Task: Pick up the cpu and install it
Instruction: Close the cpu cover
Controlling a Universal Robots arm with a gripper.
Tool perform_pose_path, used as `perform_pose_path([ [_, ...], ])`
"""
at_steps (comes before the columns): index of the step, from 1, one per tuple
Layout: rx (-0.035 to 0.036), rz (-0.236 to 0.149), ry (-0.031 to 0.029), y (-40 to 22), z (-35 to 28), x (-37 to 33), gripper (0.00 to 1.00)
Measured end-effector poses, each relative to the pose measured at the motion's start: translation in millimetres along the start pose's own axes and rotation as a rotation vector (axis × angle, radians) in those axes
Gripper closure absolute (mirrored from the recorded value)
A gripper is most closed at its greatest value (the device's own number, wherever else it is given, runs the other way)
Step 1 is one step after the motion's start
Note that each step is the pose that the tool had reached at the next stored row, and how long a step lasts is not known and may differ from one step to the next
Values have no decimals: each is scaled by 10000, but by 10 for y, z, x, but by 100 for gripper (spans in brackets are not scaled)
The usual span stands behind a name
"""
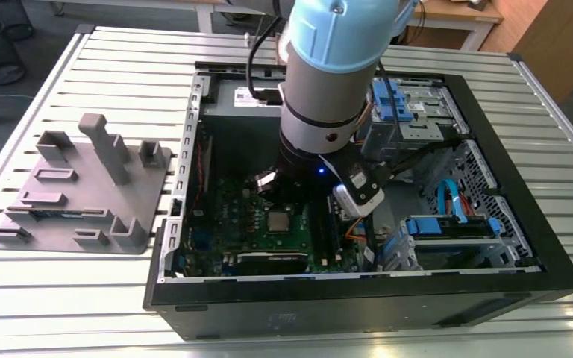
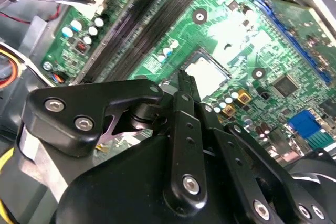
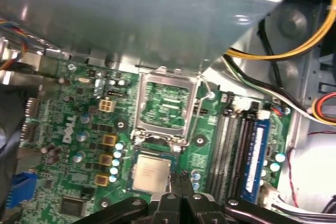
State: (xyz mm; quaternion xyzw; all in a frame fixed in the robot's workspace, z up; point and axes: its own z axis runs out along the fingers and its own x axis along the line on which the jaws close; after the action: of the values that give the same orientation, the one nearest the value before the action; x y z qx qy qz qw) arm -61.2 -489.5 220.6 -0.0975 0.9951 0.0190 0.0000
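Exterior view, centre of the frame: the arm reaches down into an open computer case that lies on a slatted metal table. The arm's upper part is cut off by the top edge. Its wrist covers part of the green motherboard. Just below the wrist, at lower centre, the cpu lies flat on the board as a small silver-grey square. At left centre, outside the case, a grey plastic tray with upright posts stands on the table.

In the first wrist view the cpu sits in its socket, and the hinged metal load frame stands open beside it. The gripper has its two black fingertips drawn together with nothing visible between them, right at one edge of the cpu. Whether they touch the chip is hard to tell. The linkage behind them is cut off by the frame edge. A blurred grey metal surface hides the board beyond the socket.

In the second wrist view the gripper appears edge-on. Its tip overlaps the cpu, whose top is washed out by glare.
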Motion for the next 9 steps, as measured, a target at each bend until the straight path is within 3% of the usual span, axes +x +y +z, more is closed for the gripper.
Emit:
perform_pose_path([
  [4,0,-1,0,5,3,-84,89],
  [9,0,0,0,61,9,-163,89],
])
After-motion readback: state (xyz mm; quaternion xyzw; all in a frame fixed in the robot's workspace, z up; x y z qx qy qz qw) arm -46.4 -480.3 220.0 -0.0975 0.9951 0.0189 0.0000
